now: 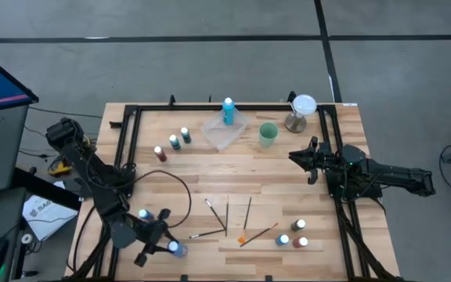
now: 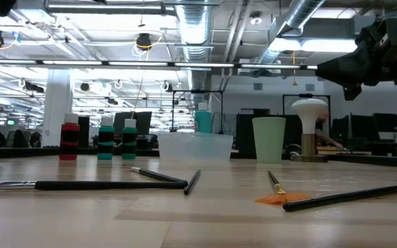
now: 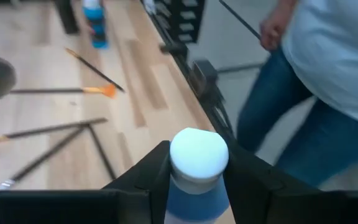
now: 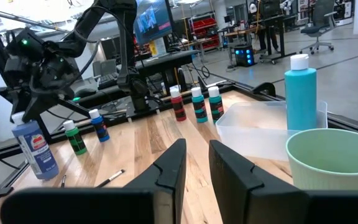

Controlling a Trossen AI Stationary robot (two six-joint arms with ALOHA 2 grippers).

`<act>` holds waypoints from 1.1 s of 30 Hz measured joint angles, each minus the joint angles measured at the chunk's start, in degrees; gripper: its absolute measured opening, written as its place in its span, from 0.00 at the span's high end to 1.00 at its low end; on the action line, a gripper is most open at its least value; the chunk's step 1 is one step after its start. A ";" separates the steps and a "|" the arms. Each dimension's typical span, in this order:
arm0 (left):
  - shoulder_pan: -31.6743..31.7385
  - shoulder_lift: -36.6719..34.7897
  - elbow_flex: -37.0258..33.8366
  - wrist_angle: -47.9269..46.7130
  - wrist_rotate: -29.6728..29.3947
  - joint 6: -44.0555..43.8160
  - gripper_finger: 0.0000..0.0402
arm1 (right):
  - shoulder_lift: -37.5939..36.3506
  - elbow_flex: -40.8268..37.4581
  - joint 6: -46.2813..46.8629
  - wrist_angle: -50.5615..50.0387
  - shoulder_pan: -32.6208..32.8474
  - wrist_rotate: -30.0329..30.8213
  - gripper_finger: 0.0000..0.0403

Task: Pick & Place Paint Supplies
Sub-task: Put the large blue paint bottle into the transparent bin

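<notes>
The wooden table [image 1: 210,168] carries paint bottles [image 1: 174,142], scattered paintbrushes [image 1: 227,222], a clear tray [image 1: 219,135] and a green cup [image 1: 268,135].

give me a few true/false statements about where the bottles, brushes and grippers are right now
1. The left gripper has its jaws around a blue bottle near the table's front edge. True.
2. The tall teal bottle stands in the clear tray. True.
3. The right gripper holds a brush. False: it holds nothing and hovers near the green cup.
4. All brushes stand in the cup. False: they lie on the table, and the cup looks empty.
5. A red bottle stands left of the tray. True.
</notes>
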 joint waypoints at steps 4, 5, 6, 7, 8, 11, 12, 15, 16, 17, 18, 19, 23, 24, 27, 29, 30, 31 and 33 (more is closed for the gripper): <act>3.68 -4.79 0.01 -1.08 -2.74 1.72 0.70 | 0.00 0.00 -0.01 0.00 0.00 0.00 0.84; 5.13 -6.22 0.02 -1.65 -2.97 2.71 0.70 | 0.00 0.00 -0.02 0.00 0.02 0.00 0.84; 6.73 -7.67 0.02 -2.49 -3.46 3.20 0.70 | 0.00 0.01 -0.01 0.00 0.01 0.00 0.84; 8.35 -9.14 0.02 -3.32 -4.84 3.34 0.70 | 0.00 0.01 -0.02 0.00 0.01 0.00 0.84; 10.20 -10.61 0.02 -3.86 -6.85 3.97 0.70 | 0.00 0.00 -0.02 0.00 0.01 0.01 0.84; 17.13 -15.11 0.32 -3.85 -9.98 10.02 0.69 | 0.00 0.01 0.00 0.00 0.02 0.00 0.84; 19.96 -16.11 0.78 -3.64 -10.33 12.67 0.69 | 0.01 0.00 -0.01 0.00 0.01 0.00 0.84; 29.76 -17.83 2.87 -3.66 -9.78 20.48 0.70 | 0.01 -0.01 -0.02 0.00 0.00 0.00 0.84; 33.58 -17.78 3.94 -3.53 -8.92 22.96 0.70 | 0.01 0.00 -0.02 0.00 0.01 0.01 0.84; 37.27 -17.50 5.08 -3.43 -7.60 25.17 0.70 | 0.00 -0.01 -0.01 0.00 0.00 0.00 0.84; 41.02 -16.77 6.33 -2.97 -5.76 26.95 0.70 | 0.00 0.00 -0.01 0.00 0.02 0.00 0.84; 44.90 -15.70 7.69 -2.66 -3.65 28.25 0.70 | 0.01 0.00 -0.02 0.00 0.00 0.00 0.84; 57.78 -7.96 14.58 -2.64 3.02 29.72 0.70 | 0.01 0.00 -0.02 0.00 0.01 0.01 0.84; 60.27 -5.68 16.41 -2.64 4.24 29.72 0.70 | 0.00 -0.01 -0.01 0.00 0.01 0.01 0.84; 65.92 1.78 21.94 -2.56 7.28 29.85 0.70 | 0.00 0.00 -0.02 0.00 0.00 0.01 0.84; 68.04 6.54 24.95 -2.63 9.77 29.76 0.70 | 0.01 0.01 0.00 0.00 0.01 0.00 0.84; 68.48 8.82 26.43 -2.76 11.03 29.76 0.70 | 0.00 -0.01 -0.02 0.00 0.02 0.00 0.84; 68.64 10.90 27.78 -2.72 12.12 29.72 0.70 | 0.02 -0.01 -0.02 0.00 0.01 0.00 0.84; 68.59 14.27 29.82 -2.57 13.21 29.69 0.70 | 0.00 0.00 -0.01 0.00 0.00 0.00 0.84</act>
